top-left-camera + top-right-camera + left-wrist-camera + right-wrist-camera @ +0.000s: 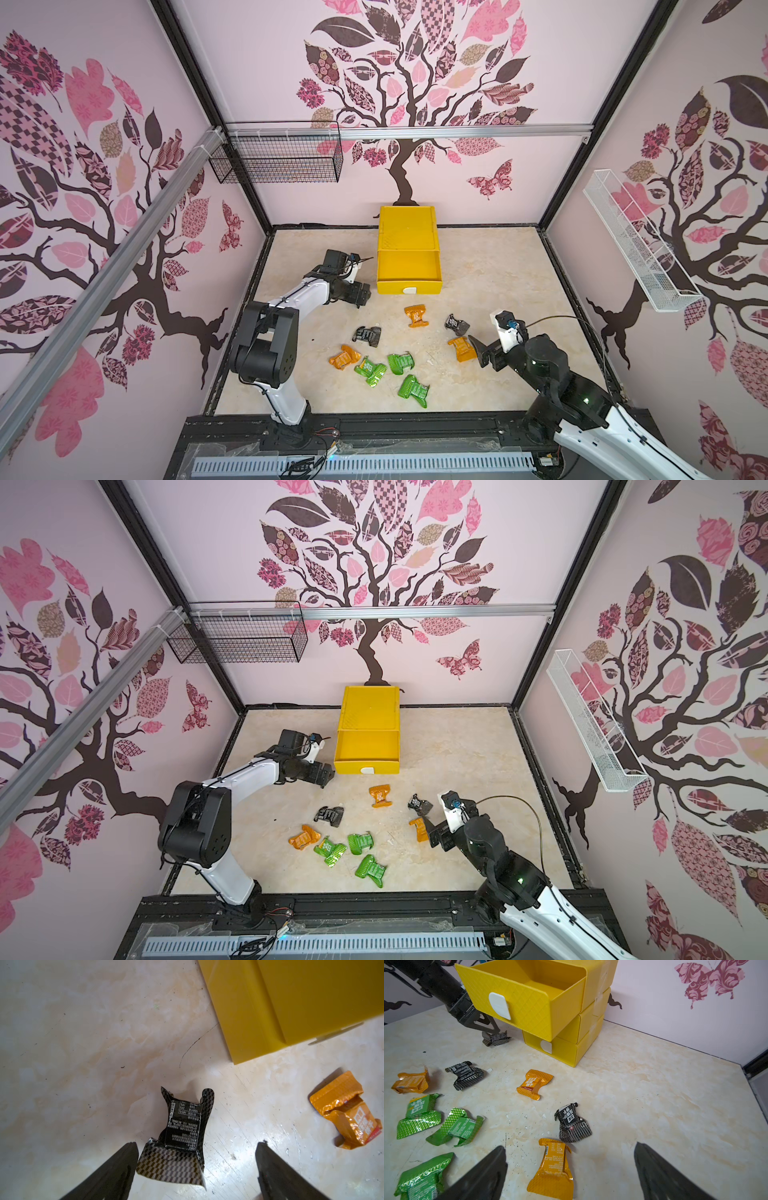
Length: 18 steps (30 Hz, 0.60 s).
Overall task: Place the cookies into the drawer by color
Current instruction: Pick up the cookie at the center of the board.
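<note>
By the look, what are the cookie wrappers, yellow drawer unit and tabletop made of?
Cookie wrappers: likely metallised foil film; glossy glare, sharp creases, crimped ends.
Drawer unit: probably moulded plastic, matte; uniform yellow, embossed diamond pattern on the front.
Tabletop: marble-look, slight sheen; real stone or printed laminate, cannot tell.

The yellow drawer chest [407, 228], top drawer [390, 286] pulled out, stands beside the left gripper [197, 1143], one black cookie [182, 1124] flat beneath its spread jaws, eight more black, orange and green cookies [401, 361] scattered toward the right gripper [570, 1145].
</note>
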### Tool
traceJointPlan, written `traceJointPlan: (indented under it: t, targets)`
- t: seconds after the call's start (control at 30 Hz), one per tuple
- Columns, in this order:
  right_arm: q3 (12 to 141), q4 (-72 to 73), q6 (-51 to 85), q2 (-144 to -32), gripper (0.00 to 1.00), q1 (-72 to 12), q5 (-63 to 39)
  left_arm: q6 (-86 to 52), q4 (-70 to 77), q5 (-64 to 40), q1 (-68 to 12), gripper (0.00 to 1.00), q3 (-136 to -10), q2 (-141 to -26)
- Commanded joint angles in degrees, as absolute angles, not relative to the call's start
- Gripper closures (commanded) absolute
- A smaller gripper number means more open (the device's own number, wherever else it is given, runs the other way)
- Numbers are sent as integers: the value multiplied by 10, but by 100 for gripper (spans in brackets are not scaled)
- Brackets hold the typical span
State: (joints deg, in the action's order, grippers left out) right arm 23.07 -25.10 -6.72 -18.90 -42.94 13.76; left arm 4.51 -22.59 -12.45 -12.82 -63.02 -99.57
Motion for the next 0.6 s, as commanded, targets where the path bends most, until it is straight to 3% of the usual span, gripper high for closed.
traceJointPlan:
  t: [0.0,0.1,0.23,0.57]
  targets:
    - [232,-217,-79,-196,1,-427,108,53,-246,-113,-142,7,-650,-1009]
    - [222,-208,-83,-187,1,-427,107,48,-252,-104,-145,8,-653,-1026]
    - [216,-199,-87,-160,1,-427,127,39,-292,-98,-144,19,-690,-1069]
    - [215,-194,-90,-167,1,-425,135,20,-346,-75,-144,29,-732,-1125]
